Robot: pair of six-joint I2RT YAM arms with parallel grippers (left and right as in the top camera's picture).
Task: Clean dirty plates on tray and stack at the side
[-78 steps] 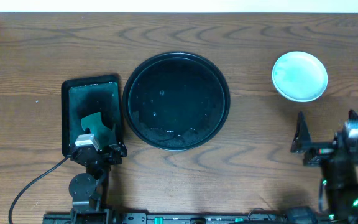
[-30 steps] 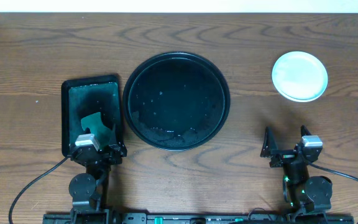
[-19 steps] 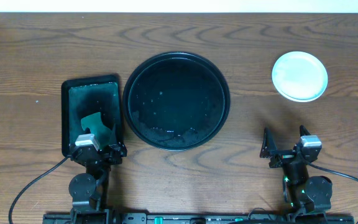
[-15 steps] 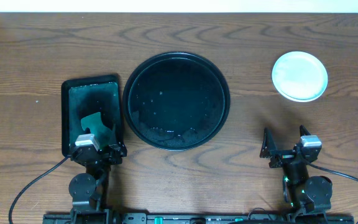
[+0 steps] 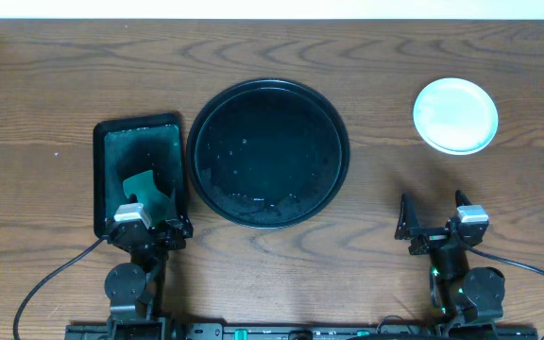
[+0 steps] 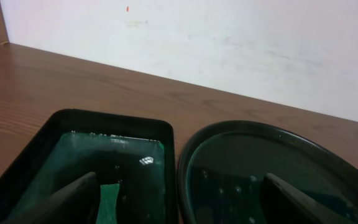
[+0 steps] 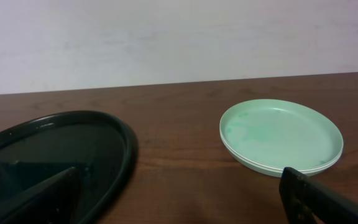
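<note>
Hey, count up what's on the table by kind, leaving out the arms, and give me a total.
Round tray: 1
Tub of water: 1
Sponge: 1
Plate: 1 from above; the right wrist view hints at a doubled rim, so possibly 2
Total: 4, perhaps 5

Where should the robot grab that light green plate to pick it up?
Its near rim, approached low from the side of the right end effector. The green plate lies flat and shallow on the table, so only the raised lip can be pinched.
</note>
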